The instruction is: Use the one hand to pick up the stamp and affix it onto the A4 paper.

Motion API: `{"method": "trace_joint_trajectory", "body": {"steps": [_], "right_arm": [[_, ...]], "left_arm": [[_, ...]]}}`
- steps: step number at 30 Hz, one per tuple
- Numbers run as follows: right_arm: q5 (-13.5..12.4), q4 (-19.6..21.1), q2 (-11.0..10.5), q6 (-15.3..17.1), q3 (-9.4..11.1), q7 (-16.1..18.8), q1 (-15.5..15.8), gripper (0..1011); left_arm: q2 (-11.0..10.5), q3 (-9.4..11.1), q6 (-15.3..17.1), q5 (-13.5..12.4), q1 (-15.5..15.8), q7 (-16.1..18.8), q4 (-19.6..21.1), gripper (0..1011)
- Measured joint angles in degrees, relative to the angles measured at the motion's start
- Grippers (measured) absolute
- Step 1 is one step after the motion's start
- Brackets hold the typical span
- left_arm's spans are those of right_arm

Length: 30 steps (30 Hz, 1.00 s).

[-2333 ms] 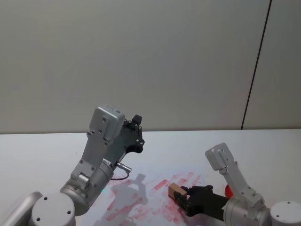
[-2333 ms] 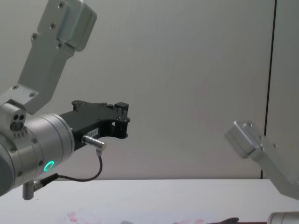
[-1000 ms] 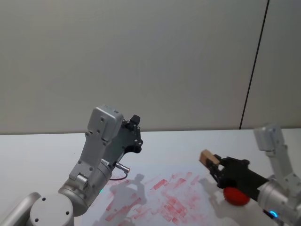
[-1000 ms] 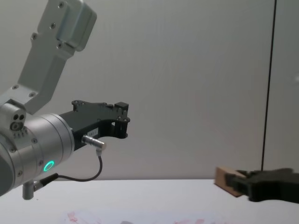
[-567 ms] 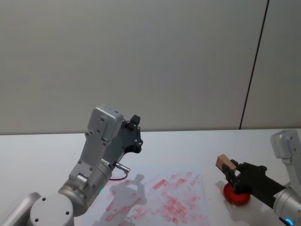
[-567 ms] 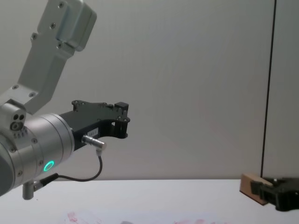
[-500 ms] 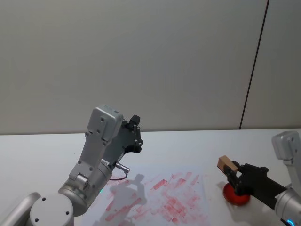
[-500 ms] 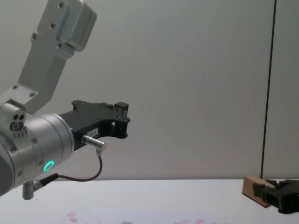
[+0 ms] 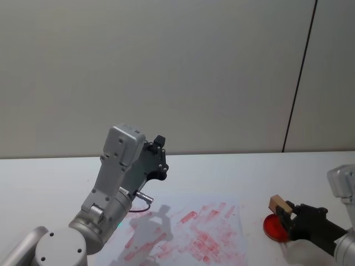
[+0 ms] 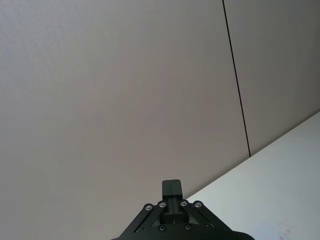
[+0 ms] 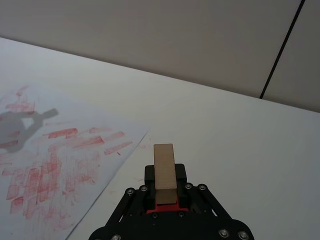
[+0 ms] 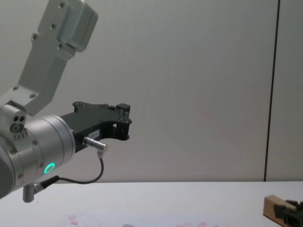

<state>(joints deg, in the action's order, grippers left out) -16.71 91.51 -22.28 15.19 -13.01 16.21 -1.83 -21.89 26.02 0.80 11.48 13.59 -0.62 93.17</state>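
My right gripper (image 9: 287, 213) is shut on the stamp (image 9: 279, 204), a small light-brown wooden block. It holds the block just over a red ink pad (image 9: 272, 228), to the right of the A4 paper (image 9: 183, 238). In the right wrist view the stamp (image 11: 164, 172) stands between the black fingers with a strip of red pad (image 11: 167, 207) below it and the A4 paper (image 11: 50, 150) off to one side. The chest view shows the stamp (image 12: 272, 206) low at the right edge. My left gripper (image 9: 160, 148) is shut and raised above the table's left side.
The sheet carries many pinkish-red stamped marks (image 9: 202, 241). White tabletop (image 9: 233, 172) surrounds the sheet, with a plain wall behind. A looped black cable (image 12: 90, 177) hangs under the left arm.
My right gripper has carried the stamp from over the paper up and to the right, ending above the red ink pad. The left arm has not moved.
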Motion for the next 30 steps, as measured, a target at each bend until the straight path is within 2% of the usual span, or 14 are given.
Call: {"method": "trace_joint_trajectory", "body": {"steps": [13,16,17,19,22,23,26,27,29,30], "right_arm": [[0.7,-1.2,-0.4,0.1,0.2,-0.2,0.1,227],[0.8,-1.3,-0.4,0.1,0.2,-0.2,0.1,329],[0.8,-1.3,-0.4,0.1,0.2,-0.2,0.1,329],[0.8,-1.4,-0.4,0.1,0.2,-0.2,0.1,430],[0.9,-1.4,-0.4,0.1,0.2,-0.2,0.1,493],[0.9,-1.5,-0.4,0.1,0.2,-0.2,0.1,553],[0.9,-1.5,-0.4,0.0,0.2,-0.2,0.1,611],[0.9,-1.5,-0.4,0.0,0.2,-0.2,0.1,678],[0.9,-1.6,-0.5,0.0,0.2,-0.2,0.1,707],[0.9,-1.6,-0.5,0.0,0.2,-0.2,0.1,771]], "left_arm": [[0.0,0.0,0.0,0.0,0.0,0.0,0.0,0],[0.0,0.0,0.0,0.0,0.0,0.0,0.0,0],[0.0,0.0,0.0,0.0,0.0,0.0,0.0,0],[0.0,0.0,0.0,0.0,0.0,0.0,0.0,0],[0.0,0.0,0.0,0.0,0.0,0.0,0.0,0],[0.0,0.0,0.0,0.0,0.0,0.0,0.0,0],[0.0,0.0,0.0,0.0,0.0,0.0,0.0,0],[0.0,0.0,0.0,0.0,0.0,0.0,0.0,0],[0.0,0.0,0.0,0.0,0.0,0.0,0.0,0],[0.0,0.0,0.0,0.0,0.0,0.0,0.0,0]]}}
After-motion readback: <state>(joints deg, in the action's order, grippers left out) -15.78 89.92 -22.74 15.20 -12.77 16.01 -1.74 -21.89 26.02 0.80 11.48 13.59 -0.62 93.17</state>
